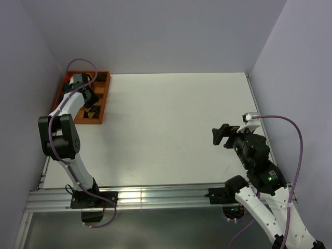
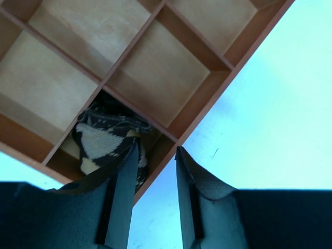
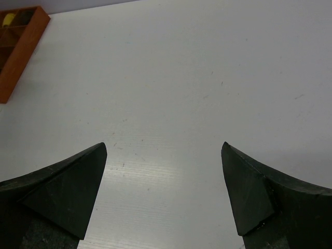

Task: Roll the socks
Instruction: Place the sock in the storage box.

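A rolled black-and-cream patterned sock (image 2: 101, 137) lies in a corner compartment of the wooden divided tray (image 2: 205, 106). My left gripper (image 2: 156, 149) hangs over the tray's edge beside that compartment. Its jaws stand a little apart with nothing between them, and its left finger hides part of the sock. In the top view the left gripper (image 1: 91, 98) is over the tray (image 1: 105, 96) at the far left, above the dark sock (image 1: 94, 112). My right gripper (image 1: 220, 136) is wide open and empty above bare table at the right; the right wrist view shows it too (image 3: 164, 147).
The tray's other compartments in the left wrist view are bare wood. A yellow item (image 3: 8, 19) sits in the tray (image 3: 21, 46) at the far left of the right wrist view. White walls enclose the table on three sides; a metal rail (image 1: 155, 197) runs along the near edge.
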`<move>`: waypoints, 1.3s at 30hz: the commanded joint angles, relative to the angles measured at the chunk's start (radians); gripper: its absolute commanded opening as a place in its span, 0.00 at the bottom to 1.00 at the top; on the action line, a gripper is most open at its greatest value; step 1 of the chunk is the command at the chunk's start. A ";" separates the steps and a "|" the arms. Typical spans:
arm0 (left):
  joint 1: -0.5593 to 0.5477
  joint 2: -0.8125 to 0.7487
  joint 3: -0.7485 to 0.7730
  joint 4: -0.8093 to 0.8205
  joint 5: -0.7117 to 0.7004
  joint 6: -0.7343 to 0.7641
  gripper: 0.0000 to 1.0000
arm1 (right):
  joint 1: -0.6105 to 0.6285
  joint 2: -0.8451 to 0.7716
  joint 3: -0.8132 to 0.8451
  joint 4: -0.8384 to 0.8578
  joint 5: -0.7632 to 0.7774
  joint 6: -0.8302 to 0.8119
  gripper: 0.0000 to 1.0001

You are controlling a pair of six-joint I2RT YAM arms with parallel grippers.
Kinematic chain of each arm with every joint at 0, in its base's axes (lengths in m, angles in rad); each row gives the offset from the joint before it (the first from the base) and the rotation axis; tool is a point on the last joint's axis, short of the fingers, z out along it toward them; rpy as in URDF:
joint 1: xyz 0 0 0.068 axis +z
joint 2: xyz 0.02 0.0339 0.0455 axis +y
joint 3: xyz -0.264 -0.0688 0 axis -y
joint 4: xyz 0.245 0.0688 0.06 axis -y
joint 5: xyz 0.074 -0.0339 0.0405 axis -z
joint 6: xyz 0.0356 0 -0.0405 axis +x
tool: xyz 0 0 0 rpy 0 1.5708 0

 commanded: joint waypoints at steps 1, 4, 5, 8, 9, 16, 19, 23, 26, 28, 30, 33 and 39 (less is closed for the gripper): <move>-0.004 0.018 -0.005 0.077 -0.008 0.010 0.39 | 0.007 0.012 0.003 0.019 0.008 -0.011 0.98; -0.004 0.038 -0.022 0.106 -0.006 0.015 0.38 | 0.007 0.012 0.000 0.019 0.007 -0.008 0.98; -0.004 0.046 -0.024 0.109 -0.003 0.017 0.37 | 0.007 0.012 0.000 0.017 0.007 -0.010 0.98; -0.004 0.081 -0.016 0.104 0.000 0.013 0.36 | 0.007 0.013 0.000 0.017 0.008 -0.010 0.98; -0.004 0.096 -0.015 0.104 0.000 0.015 0.35 | 0.007 0.013 0.000 0.017 0.008 -0.010 0.98; -0.001 0.151 -0.011 0.104 0.008 0.023 0.34 | 0.007 0.015 -0.002 0.017 0.005 -0.010 0.98; 0.007 0.168 -0.028 0.103 0.022 0.017 0.34 | 0.007 0.016 -0.005 0.016 0.002 -0.011 0.98; 0.019 0.165 -0.077 0.117 0.026 0.004 0.34 | 0.007 0.015 -0.005 0.017 0.002 -0.011 0.98; 0.030 0.149 -0.111 0.132 0.058 -0.010 0.37 | 0.007 0.016 -0.006 0.019 -0.004 -0.013 0.98; 0.033 0.127 -0.116 0.138 0.068 -0.011 0.38 | 0.007 0.016 -0.006 0.020 -0.007 -0.011 0.98; 0.033 0.084 -0.107 0.137 0.077 -0.013 0.40 | 0.007 0.016 -0.003 0.019 -0.009 -0.011 0.98; 0.033 0.000 -0.081 0.137 0.100 -0.016 0.45 | 0.007 0.015 0.003 0.014 -0.007 -0.011 0.98; 0.019 -0.184 0.040 0.082 0.107 0.006 0.56 | 0.007 0.016 0.046 -0.016 0.002 -0.008 0.97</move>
